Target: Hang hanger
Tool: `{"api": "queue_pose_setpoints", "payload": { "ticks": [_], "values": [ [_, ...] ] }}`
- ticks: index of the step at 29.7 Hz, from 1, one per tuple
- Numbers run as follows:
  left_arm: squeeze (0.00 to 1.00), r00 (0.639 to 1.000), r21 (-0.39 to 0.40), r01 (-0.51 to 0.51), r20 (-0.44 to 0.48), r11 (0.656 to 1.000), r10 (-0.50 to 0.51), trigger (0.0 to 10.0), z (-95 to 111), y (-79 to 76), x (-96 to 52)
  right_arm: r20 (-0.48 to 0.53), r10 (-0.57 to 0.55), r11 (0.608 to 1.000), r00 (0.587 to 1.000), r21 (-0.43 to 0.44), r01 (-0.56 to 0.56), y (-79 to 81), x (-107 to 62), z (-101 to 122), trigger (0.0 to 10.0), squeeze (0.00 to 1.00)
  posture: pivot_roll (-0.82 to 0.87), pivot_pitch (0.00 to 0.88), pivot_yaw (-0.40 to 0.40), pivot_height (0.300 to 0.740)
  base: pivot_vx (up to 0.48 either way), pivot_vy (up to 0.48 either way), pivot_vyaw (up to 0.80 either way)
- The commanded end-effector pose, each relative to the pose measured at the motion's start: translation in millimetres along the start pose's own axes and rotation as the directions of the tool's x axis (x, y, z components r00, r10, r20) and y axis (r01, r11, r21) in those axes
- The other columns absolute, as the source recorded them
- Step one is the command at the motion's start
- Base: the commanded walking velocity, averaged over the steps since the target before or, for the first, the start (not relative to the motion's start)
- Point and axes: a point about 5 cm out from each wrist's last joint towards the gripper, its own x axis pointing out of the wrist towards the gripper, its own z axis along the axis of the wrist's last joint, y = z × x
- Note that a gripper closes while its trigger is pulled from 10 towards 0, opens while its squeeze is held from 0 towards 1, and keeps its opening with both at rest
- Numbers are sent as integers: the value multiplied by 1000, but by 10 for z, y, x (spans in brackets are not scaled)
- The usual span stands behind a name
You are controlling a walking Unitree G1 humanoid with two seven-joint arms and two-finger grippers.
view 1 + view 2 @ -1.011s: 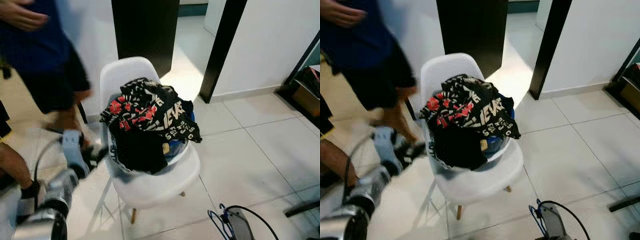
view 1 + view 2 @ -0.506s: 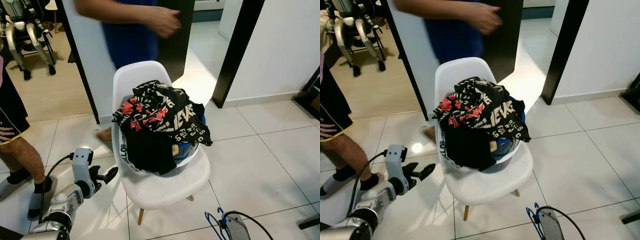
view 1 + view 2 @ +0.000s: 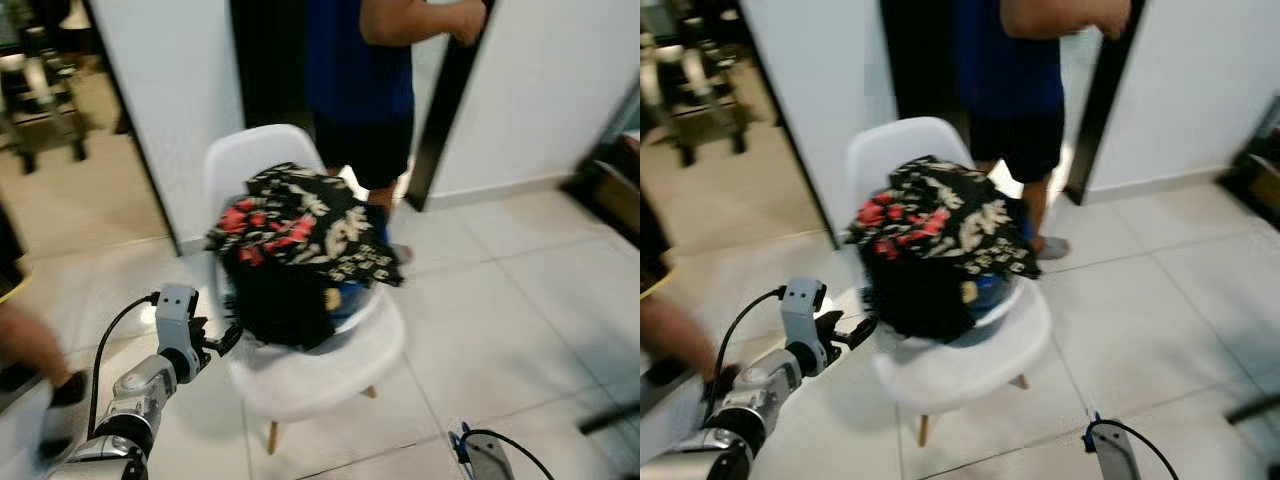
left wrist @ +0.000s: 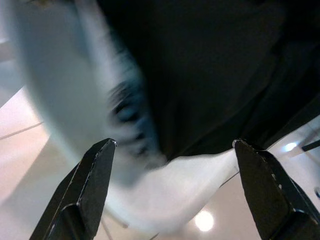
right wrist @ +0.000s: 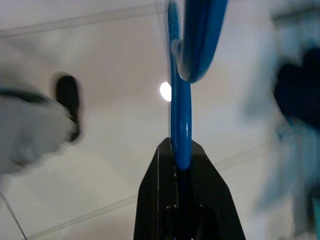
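Note:
A white chair (image 3: 310, 375) stands before me, and a pile of black printed clothes (image 3: 300, 230) covers its seat. My left gripper (image 3: 228, 338) is open at the chair's left edge, level with the seat. In the left wrist view its two fingers (image 4: 95, 175) stand wide apart, with the chair's rim and dark cloth between them. Low on the right, my right gripper (image 5: 180, 150) is shut on a blue hanger (image 5: 180, 100). A bit of that hanger (image 3: 456, 440) also shows near the floor in the left eye view.
A person in a blue shirt and dark shorts (image 3: 360, 80) stands right behind the chair, in a dark doorway (image 3: 440, 120). Another person's leg (image 3: 20, 340) is at the far left. There is open tiled floor (image 3: 520, 310) to the right of the chair.
The camera has shifted. The person has walked from the chair's left rear to its right rear. My left gripper has come closer to the chair's edge.

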Motion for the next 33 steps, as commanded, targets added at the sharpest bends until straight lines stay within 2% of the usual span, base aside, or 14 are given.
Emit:
{"api": "queue_pose_setpoints", "payload": {
  "ticks": [1,4,18,20,21,23,24,25,27,30,32,33],
  "values": [
    [0,999,-17,-46,11,999,46,10000,-2,71,-43,-13,2,1000,1000,9,-1,34,2,18,10000,0,-49,68,12,740,0,0,0],
    [0,998,-25,-63,15,998,63,10000,-11,111,-75,-16,-1,1000,1000,13,1,39,4,30,10000,0,-51,63,16,740,0,0,0],
    [0,995,-4,-98,24,995,99,10000,2,203,-143,-20,-6,1000,1000,25,7,53,8,74,10000,0,-50,51,7,740,272,0,0],
    [0,994,2,-110,23,994,110,10000,2,219,-154,-21,-7,1000,1000,25,7,55,8,75,10000,0,-51,52,6,740,300,0,0],
    [0,988,18,-156,23,988,156,10000,11,283,-189,-21,-3,1000,1000,25,4,58,7,75,10000,0,-54,56,9,740,296,0,0],
    [0,988,18,-156,23,988,156,10000,11,283,-189,-21,-3,1000,1000,25,4,58,7,75,10000,0,-54,56,9,740,296,0,0],
    [0,958,53,-287,21,956,287,10000,38,472,-299,-19,4,1000,1000,23,-3,60,7,70,10000,0,-52,59,9,740,296,0,0],
    [0,941,68,-338,19,939,337,10000,47,545,-347,-19,6,1000,1000,22,-5,60,7,69,10000,0,-52,59,9,740,296,0,0],
    [0,932,75,-363,17,929,363,10000,50,582,-372,-19,7,1000,1000,21,-6,60,7,68,10000,0,-52,59,9,740,296,0,0],
    [0,919,111,-388,-29,915,393,10000,-45,682,-516,-31,14,1000,999,14,-13,60,6,53,10000,0,-44,64,9,740,296,0,0],
    [0,918,118,-388,-39,914,395,10000,-64,692,-537,-33,15,1000,999,13,-14,59,6,51,10000,0,-44,64,9,740,296,0,0],
    [0,927,116,-364,-57,924,372,10000,-107,665,-542,-37,17,1000,999,12,-16,60,6,47,10000,0,-42,68,10,740,292,0,0]
  ]
}}
